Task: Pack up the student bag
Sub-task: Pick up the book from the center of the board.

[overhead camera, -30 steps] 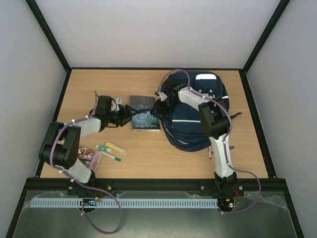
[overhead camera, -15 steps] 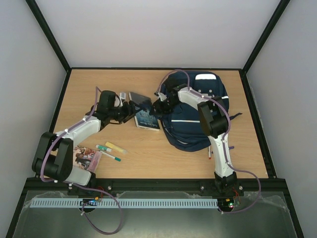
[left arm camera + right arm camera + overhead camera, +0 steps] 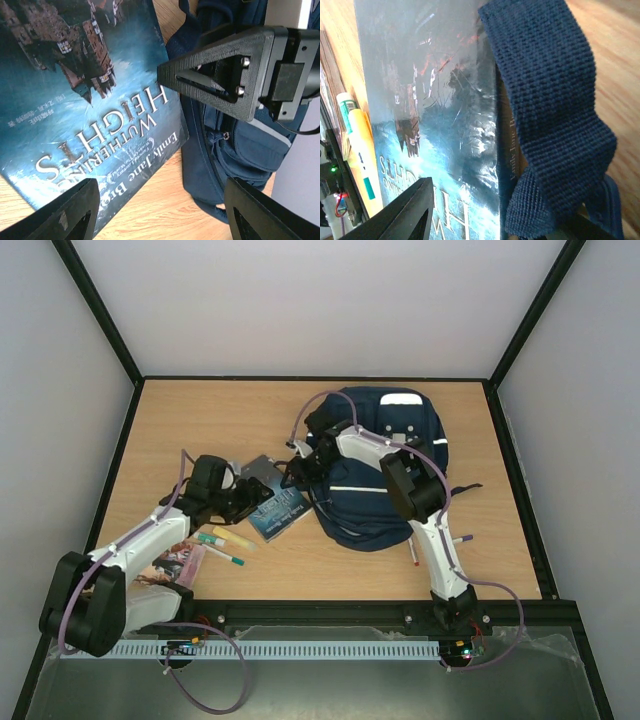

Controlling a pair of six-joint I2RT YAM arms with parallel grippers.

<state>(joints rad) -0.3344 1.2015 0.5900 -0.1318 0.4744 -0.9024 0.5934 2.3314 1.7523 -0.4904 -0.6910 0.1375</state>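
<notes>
Overhead view of 2 robot arms working at a wooden table (image 3: 200,420). The student bag (image 3: 365,510), a large navy backpack, lies directly behind the right gripper (image 3: 295,468), with that arm stretched across its top. A paperback book (image 3: 277,512) with a dark teal cover lies flat just ahead of the left gripper (image 3: 157,215), in the space between the 2 grippers.

Over the last second the left arm has drawn back toward its base. The book has come with it, turning at an angle and leaving a narrow gap to the bag. The bag itself has swung toward the left arm, and the right gripper has reached out past the bag's edge.

The left gripper stands wide. 1 finger overlaps the book's corner and the other hangs over bare wood, so nothing is clamped. The right gripper's jaws are parted too. A navy webbing strap (image 3: 550,115) drapes across 1 side of it, and the finger in view stands well clear, so the strap looks hooked at most, not pinched.

The book is not in the bag, and no opening in the bag shows. Several markers (image 3: 222,540) wait behind the left gripper, nearer its base. Packing appears barely begun.
</notes>
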